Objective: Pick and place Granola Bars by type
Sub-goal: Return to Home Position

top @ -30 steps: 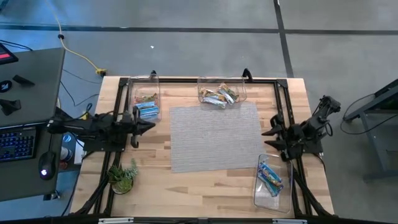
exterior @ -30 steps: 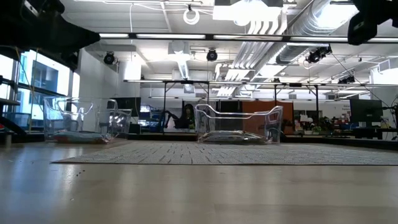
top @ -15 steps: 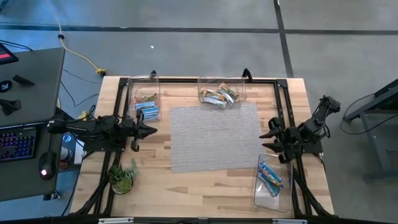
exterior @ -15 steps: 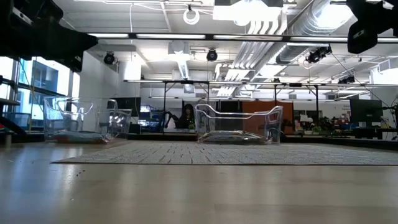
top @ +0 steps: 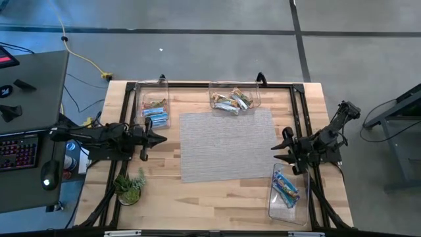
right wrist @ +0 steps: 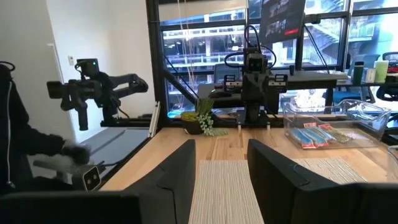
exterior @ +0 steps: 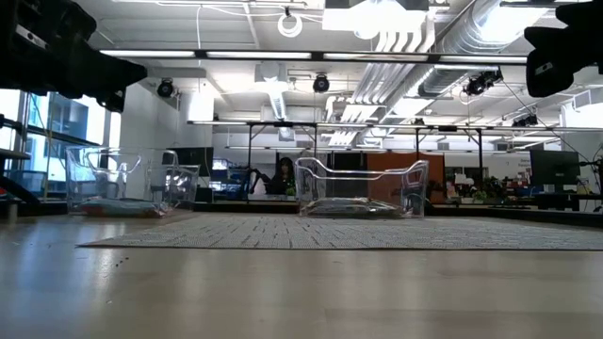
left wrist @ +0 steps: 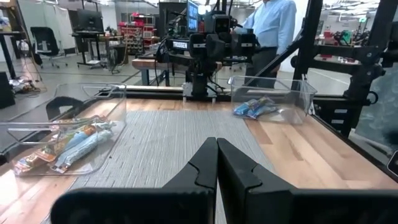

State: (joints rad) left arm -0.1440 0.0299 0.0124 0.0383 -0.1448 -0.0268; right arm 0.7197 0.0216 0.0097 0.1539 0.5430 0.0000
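The granola bars lie in three clear bins. Blue and tan ones (top: 155, 112) fill the far-left bin (top: 153, 89). A mixed heap (top: 233, 102) lies in the far-middle bin (top: 235, 85). Blue ones (top: 286, 185) lie in the near-right bin (top: 284, 209). My left gripper (top: 162, 138) (left wrist: 217, 163) hovers shut and level over the table's left side, beside the grey mat (top: 227, 145). My right gripper (top: 276, 149) (right wrist: 221, 165) hovers open at the mat's right edge, just beyond the near-right bin, with nothing between its fingers.
A small green plant (top: 130, 186) stands at the near left. A black frame (top: 197, 85) runs along the table's edges. People stand beyond the table, one in a blue shirt (left wrist: 273, 25) and one in a dark sleeve (right wrist: 12, 143). A desk with a keyboard (top: 20, 151) stands to the left.
Both arms have sunk a little toward the table. My right gripper has also slid a short way toward the mat. Neither gripper has opened or shut, and no bar or bin has moved.
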